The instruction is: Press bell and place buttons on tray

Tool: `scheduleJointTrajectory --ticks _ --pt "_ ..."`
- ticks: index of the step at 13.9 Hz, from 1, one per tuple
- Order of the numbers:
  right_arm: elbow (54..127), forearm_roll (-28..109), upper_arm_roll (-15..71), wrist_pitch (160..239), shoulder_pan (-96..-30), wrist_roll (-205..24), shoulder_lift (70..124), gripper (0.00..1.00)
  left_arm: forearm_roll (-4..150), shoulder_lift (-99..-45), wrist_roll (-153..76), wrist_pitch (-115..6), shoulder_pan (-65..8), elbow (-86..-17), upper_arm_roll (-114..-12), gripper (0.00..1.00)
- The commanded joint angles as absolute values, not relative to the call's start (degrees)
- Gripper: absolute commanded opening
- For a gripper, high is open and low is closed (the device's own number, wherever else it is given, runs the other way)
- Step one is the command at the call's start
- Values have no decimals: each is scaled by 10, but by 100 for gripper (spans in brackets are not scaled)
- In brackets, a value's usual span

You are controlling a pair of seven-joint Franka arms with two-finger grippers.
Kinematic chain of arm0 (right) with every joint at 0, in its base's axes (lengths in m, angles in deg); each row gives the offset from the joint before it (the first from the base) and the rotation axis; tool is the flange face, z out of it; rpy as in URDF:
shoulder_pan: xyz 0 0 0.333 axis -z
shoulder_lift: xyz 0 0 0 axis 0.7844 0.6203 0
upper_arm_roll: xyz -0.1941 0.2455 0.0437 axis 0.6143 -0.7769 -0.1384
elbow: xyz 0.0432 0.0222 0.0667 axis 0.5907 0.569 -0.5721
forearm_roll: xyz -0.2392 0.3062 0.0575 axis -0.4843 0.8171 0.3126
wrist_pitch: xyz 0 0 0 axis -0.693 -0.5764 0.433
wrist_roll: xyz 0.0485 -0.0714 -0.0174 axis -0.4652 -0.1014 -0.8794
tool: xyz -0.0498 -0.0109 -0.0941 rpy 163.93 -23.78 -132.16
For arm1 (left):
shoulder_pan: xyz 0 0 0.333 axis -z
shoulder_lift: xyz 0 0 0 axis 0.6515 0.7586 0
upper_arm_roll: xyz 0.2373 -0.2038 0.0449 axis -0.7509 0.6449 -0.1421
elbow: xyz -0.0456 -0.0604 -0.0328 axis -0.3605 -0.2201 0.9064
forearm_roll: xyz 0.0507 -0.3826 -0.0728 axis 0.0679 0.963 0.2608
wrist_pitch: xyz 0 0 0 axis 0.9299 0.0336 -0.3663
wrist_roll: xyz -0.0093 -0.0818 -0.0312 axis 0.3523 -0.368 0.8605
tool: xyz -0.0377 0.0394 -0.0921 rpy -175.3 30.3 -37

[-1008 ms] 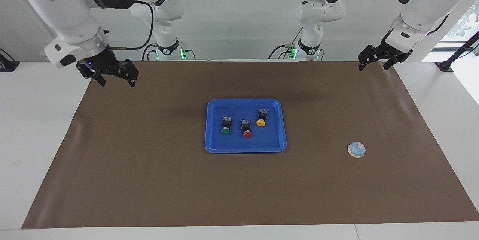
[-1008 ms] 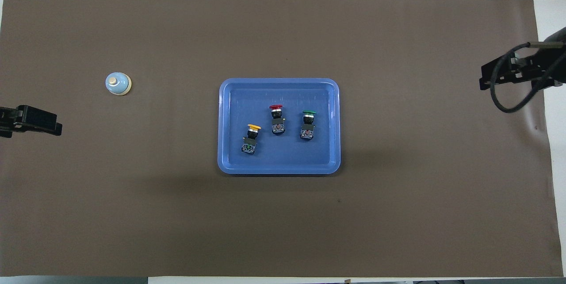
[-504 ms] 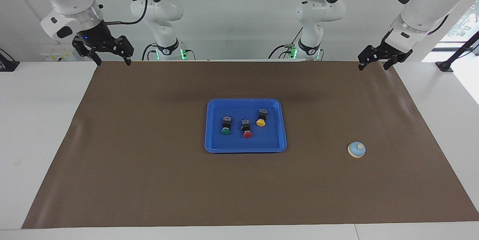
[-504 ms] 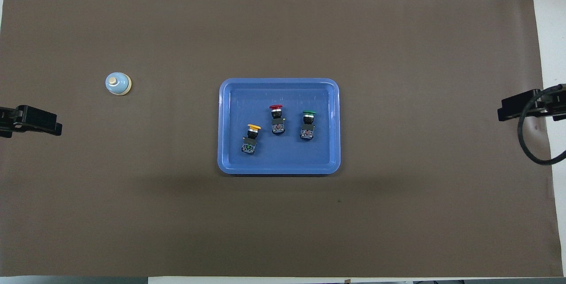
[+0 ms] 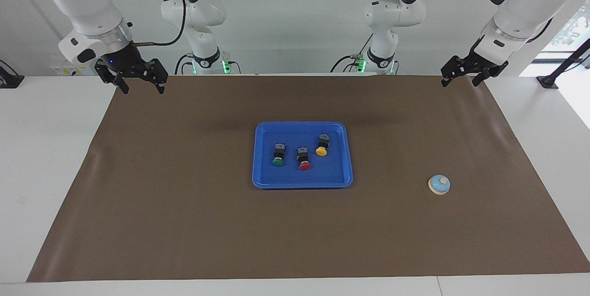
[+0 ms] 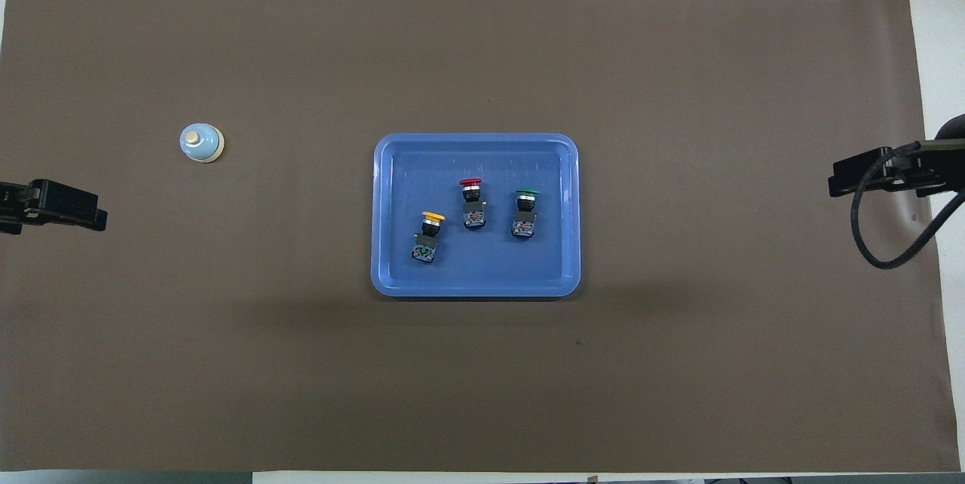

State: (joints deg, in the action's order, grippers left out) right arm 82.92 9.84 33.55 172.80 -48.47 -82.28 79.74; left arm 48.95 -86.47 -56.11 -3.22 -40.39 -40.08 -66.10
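With all three buttons (image 5: pixel 303 155) lying in the tray (image 5: pixel 262 180) and the bell (image 5: pixel 439 184) at its four o'clock, both grippers, left (image 5: pixel 462 76) and right (image 5: pixel 137 83), hung empty, fingers apart, so the likeliest fault was perhaps an unpressed bell.

I work in a robotics lab: my two white arms (image 5: pixel 87 5) are mounted at the top of the frame before a bare white wall (image 5: pixel 295 24), cables (image 5: pixel 177 24) trailing, over a white surface (image 5: pixel 46 157) covered by a brown mat (image 5: pixel 184 217).
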Motion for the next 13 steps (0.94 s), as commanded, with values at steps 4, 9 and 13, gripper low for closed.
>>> scheduleJointTrajectory --ticks 4,9,13 --pt "846 96 326 1739 -475 -836 784 100 493 -864 -561 -142 -398 -456 -661 0" --pt "842 96 326 1736 -476 -836 784 100 494 -746 -552 -252 -401 -457 -662 0" --pt "842 96 326 1736 -475 -836 784 100 496 -666 -543 -339 -421 -448 -662 0"
